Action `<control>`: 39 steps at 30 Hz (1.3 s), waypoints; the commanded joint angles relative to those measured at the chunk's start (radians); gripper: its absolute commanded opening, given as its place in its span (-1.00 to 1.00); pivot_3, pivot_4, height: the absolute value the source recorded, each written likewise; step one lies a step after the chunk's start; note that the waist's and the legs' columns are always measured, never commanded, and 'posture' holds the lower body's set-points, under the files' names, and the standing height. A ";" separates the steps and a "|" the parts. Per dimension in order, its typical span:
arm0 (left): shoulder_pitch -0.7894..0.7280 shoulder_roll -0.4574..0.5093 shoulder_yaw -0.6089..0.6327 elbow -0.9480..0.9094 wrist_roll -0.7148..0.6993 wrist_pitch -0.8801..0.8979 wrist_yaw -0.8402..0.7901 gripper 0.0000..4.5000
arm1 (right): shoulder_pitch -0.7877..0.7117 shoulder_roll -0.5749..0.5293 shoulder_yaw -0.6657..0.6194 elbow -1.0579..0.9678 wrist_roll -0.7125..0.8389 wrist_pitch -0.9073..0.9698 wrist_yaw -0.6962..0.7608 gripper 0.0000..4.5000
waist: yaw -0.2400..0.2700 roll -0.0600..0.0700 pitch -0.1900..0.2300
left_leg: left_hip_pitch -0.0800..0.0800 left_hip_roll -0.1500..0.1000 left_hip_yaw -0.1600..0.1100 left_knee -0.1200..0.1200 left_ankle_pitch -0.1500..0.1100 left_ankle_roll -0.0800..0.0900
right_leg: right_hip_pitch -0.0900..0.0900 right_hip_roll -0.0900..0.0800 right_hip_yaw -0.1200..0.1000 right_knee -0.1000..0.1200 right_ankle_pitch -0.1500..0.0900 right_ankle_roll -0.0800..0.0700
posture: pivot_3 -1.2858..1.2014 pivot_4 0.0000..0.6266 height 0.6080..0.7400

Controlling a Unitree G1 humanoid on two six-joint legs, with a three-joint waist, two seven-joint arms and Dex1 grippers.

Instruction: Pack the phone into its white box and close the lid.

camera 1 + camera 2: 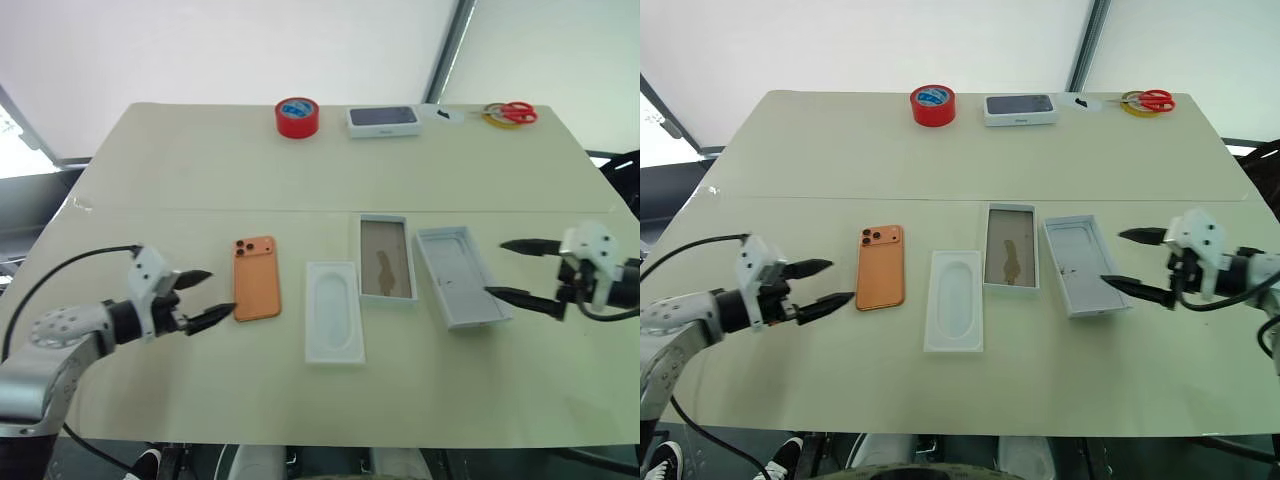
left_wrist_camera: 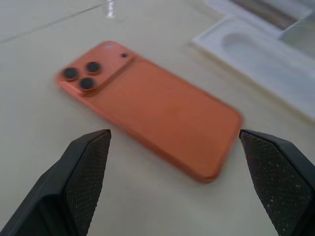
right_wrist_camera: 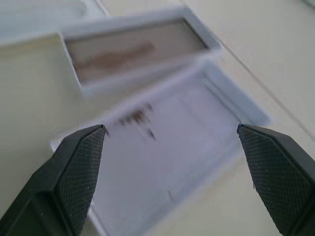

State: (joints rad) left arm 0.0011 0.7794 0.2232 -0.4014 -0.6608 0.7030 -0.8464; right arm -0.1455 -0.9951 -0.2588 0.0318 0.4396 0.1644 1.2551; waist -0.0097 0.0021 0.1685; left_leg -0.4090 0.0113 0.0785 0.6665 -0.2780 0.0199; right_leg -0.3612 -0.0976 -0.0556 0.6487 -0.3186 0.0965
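The orange phone [image 1: 256, 277] lies lens side up on the table, left of centre. My left gripper [image 1: 215, 293] hovers open just left of the phone's near end, and the phone [image 2: 152, 105] sits ahead of the spread fingers in the left wrist view. The white box base [image 1: 386, 258], with a brownish floor, lies at centre. Its white tray [image 1: 334, 311], with a rounded recess, lies between base and phone. The lid [image 1: 460, 276] rests upside down, pale grey inside up, right of the base. My right gripper [image 1: 497, 267] is open and empty at the lid's right edge.
Along the far edge stand a red tape roll [image 1: 297, 117], another white box with a dark phone picture [image 1: 382, 120], a small white item [image 1: 445, 115] and red-handled scissors [image 1: 512, 113]. A seam crosses the table behind the box parts.
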 commanded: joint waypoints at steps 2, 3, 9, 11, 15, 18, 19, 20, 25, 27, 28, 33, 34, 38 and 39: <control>-0.053 -0.039 -0.011 -0.097 -0.216 0.268 0.121 0.95 | -0.007 0.034 0.047 -0.173 0.046 0.083 -0.032 0.99 | 0.000 0.000 0.000 | 0.000 0.000 -0.001 0.001 0.001 -0.002 | 0.001 0.000 0.000 0.000 0.000 0.000 | 0.03 -0.52 0.84; -0.058 -0.053 -0.022 -0.106 -0.231 0.303 0.155 0.95 | -0.010 0.046 0.064 -0.196 0.044 0.090 -0.039 0.99 | -0.001 0.000 0.000 | 0.000 0.000 0.000 0.001 0.001 -0.002 | 0.001 0.000 0.000 0.000 0.000 0.000 | 0.03 -0.52 0.84; -0.103 -0.157 -0.005 -0.067 -0.489 0.586 0.351 0.95 | -0.029 0.121 0.150 -0.252 0.024 0.113 -0.083 0.99 | -0.001 -0.001 0.000 | 0.000 0.000 0.000 0.001 0.001 -0.002 | 0.001 0.001 0.000 0.000 0.000 0.000 | 0.03 -0.52 0.84; -0.110 -0.190 -0.013 -0.044 -0.525 0.625 0.401 0.95 | -0.020 0.131 0.174 -0.266 0.008 0.105 -0.085 0.99 | 0.001 -0.001 0.000 | 0.000 0.000 0.000 0.001 0.001 -0.002 | 0.001 0.001 0.000 0.000 0.000 0.000 | 0.03 -0.52 0.84; -0.124 -0.269 -0.017 0.029 -0.582 0.668 0.478 0.95 | -0.012 0.148 0.201 -0.291 0.000 0.108 -0.099 0.99 | 0.002 -0.001 0.000 | 0.001 -0.001 0.000 0.002 0.002 -0.002 | 0.002 0.001 0.000 0.001 0.000 0.000 | 0.03 -0.52 0.84; -0.135 -0.312 -0.038 0.059 -0.583 0.666 0.495 0.95 | -0.020 0.154 0.207 -0.300 0.002 0.117 -0.106 0.99 | 0.003 -0.001 0.000 | 0.001 -0.001 -0.001 0.002 0.002 -0.002 | 0.002 0.001 0.000 0.001 0.000 0.000 | 0.03 -0.52 0.84; -0.137 -0.324 -0.044 0.072 -0.583 0.666 0.496 0.95 | -0.025 0.155 0.209 -0.299 0.001 0.119 -0.109 0.99 | 0.003 -0.001 0.000 | 0.001 -0.001 -0.001 0.002 0.002 -0.002 | 0.002 0.001 0.000 0.000 0.000 0.000 | 0.03 -0.52 0.84; -0.138 -0.334 -0.051 0.082 -0.581 0.665 0.494 0.95 | -0.028 0.155 0.211 -0.298 0.000 0.119 -0.111 0.99 | 0.003 -0.001 0.000 | 0.001 -0.001 0.000 0.002 0.002 -0.002 | 0.002 0.001 0.000 0.000 0.000 0.000 | 0.03 -0.52 0.84; -0.139 -0.353 -0.106 0.092 -0.536 0.645 0.491 0.95 | -0.026 0.148 0.213 -0.302 -0.001 0.120 -0.111 0.99 | 0.006 -0.001 0.000 | 0.001 -0.001 0.000 0.002 0.002 -0.002 | 0.003 0.001 -0.001 0.000 0.000 0.000 | 0.03 -0.52 0.84; -0.144 -0.365 -0.133 0.097 -0.516 0.633 0.488 0.95 | -0.028 0.145 0.212 -0.299 -0.005 0.118 -0.111 0.99 | 0.009 -0.001 0.000 | 0.002 -0.001 0.000 0.002 0.002 -0.002 | 0.003 0.001 -0.001 0.000 0.000 0.000 | 0.03 -0.52 0.84; -0.150 -0.372 -0.146 0.107 -0.510 0.633 0.486 0.95 | -0.032 0.145 0.213 -0.297 -0.007 0.116 -0.111 0.99 | 0.014 -0.001 0.000 | 0.002 -0.001 0.000 0.002 0.002 -0.002 | 0.003 0.001 0.000 0.000 0.000 0.000 | 0.03 -0.52 0.84; -0.156 -0.384 -0.175 0.145 -0.466 0.619 0.480 0.56 | -0.046 0.148 0.213 -0.289 -0.015 0.115 -0.115 1.00 | 0.023 -0.001 -0.001 | 0.002 -0.001 0.000 0.003 0.002 -0.002 | 0.004 0.001 0.000 0.000 0.000 0.000 | 0.03 -0.52 0.84; -0.156 -0.385 -0.176 0.149 -0.461 0.617 0.478 0.34 | -0.047 0.149 0.213 -0.289 -0.016 0.116 -0.114 1.00 | 0.022 -0.001 -0.001 | 0.002 -0.001 -0.001 0.003 0.002 -0.002 | 0.004 0.001 0.000 0.000 0.000 0.000 | 0.03 -0.52 0.84; -0.156 -0.394 -0.168 0.170 -0.453 0.621 0.483 -0.59 | -0.048 0.151 0.212 -0.290 -0.021 0.115 -0.116 1.00 | 0.021 -0.001 -0.001 | 0.002 -0.001 -0.001 0.003 0.002 -0.002 | 0.004 0.001 0.000 0.000 0.000 0.000 | 0.03 -0.52 0.84; -0.156 -0.393 -0.168 0.171 -0.453 0.622 0.478 -0.80 | -0.048 0.151 0.211 -0.290 -0.023 0.114 -0.118 1.00 | 0.023 -0.001 -0.001 | 0.002 -0.001 -0.001 0.003 0.002 -0.002 | 0.004 0.001 0.000 0.000 0.000 0.000 | 0.03 -0.52 0.84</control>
State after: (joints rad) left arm -0.1709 0.3886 0.0717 -0.2566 -1.1299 1.3087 -0.3736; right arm -0.1807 -0.8438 -0.0334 -0.2335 0.4127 0.2861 1.1429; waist 0.0129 0.0015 0.1670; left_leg -0.4067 0.0101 0.0778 0.6691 -0.2764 0.0180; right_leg -0.3570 -0.0967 -0.0560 0.6483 -0.3187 0.0965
